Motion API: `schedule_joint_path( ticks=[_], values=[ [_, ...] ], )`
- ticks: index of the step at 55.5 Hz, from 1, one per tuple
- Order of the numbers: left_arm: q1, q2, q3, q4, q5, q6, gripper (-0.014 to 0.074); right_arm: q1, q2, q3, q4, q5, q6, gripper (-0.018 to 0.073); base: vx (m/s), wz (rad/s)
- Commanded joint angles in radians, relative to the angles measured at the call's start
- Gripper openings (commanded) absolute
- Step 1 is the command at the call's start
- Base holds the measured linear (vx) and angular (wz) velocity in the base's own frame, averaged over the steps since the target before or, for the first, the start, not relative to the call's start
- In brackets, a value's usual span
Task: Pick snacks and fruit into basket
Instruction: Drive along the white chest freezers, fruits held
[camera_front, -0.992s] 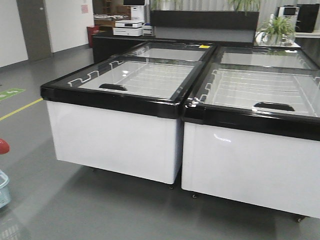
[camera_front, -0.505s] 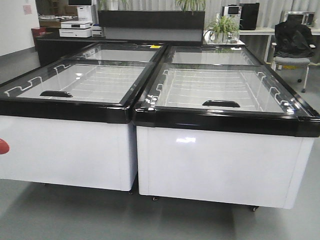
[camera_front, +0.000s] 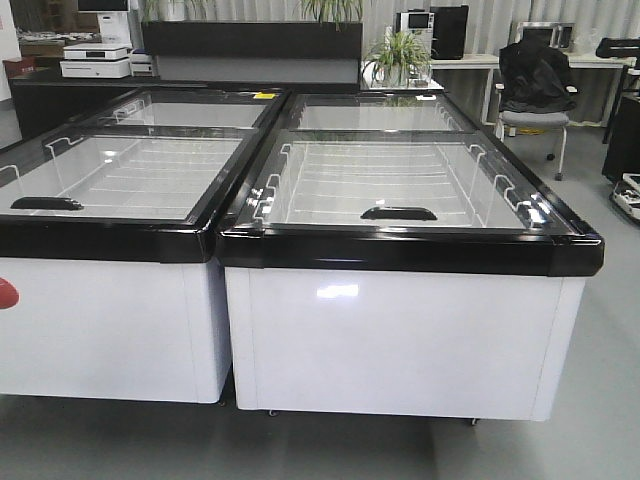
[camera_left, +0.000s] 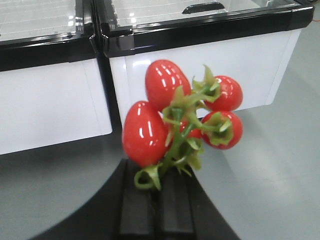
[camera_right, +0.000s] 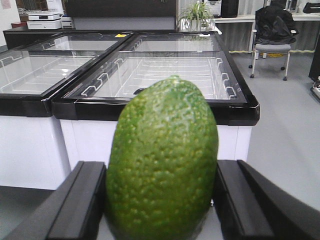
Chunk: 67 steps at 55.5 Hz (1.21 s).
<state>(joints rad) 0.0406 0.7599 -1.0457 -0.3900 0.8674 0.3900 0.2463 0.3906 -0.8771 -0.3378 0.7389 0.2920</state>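
Observation:
In the left wrist view my left gripper (camera_left: 161, 172) is shut on the green stem of a bunch of red tomatoes (camera_left: 150, 132), which stands up above the closed fingers. A red edge of the tomatoes (camera_front: 5, 293) shows at the left border of the front view. My right gripper (camera_right: 162, 172) is shut on a bumpy green oval fruit (camera_right: 162, 165), with one black finger (camera_right: 82, 200) pressed against each side. The basket and the snacks are out of view.
Two white chest freezers with black rims and sliding glass lids stand straight ahead, the left freezer (camera_front: 100, 300) and the right freezer (camera_front: 400, 330) side by side. An office chair with a black bag (camera_front: 535, 75) and a potted plant (camera_front: 398, 55) stand behind. Grey floor lies to the right.
The front view has swung to the right: the freezers slid left in the picture, and the light blue basket seen at the lower left one second ago has left the view.

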Motion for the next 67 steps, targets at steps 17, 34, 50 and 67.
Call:
schedule_joint_path(
  ticks=[17,34,50,67],
  values=[
    [0.0,0.002,-0.036,-0.033,-0.076,0.002,-0.0003,-0.004,0.01,-0.03,-0.025,-0.088,-0.012,-0.0004,0.19,-0.07],
    [0.0,0.042,-0.036,-0.033,-0.086,0.002,-0.0003,-0.004,0.005,-0.03,-0.026,-0.092,-0.012,-0.0004,0.22,0.1],
    [0.0,0.037,-0.036,-0.033,-0.086,0.002,-0.0003,-0.004,0.002,-0.03,-0.028,-0.091,-0.012,-0.0004,0.23,0.16],
    [0.0,0.029,-0.028,-0.032,-0.072,0.002,-0.0003,-0.004,-0.016,-0.029,-0.022,-0.071,-0.012,-0.0004,0.22,0.03]
  ],
)
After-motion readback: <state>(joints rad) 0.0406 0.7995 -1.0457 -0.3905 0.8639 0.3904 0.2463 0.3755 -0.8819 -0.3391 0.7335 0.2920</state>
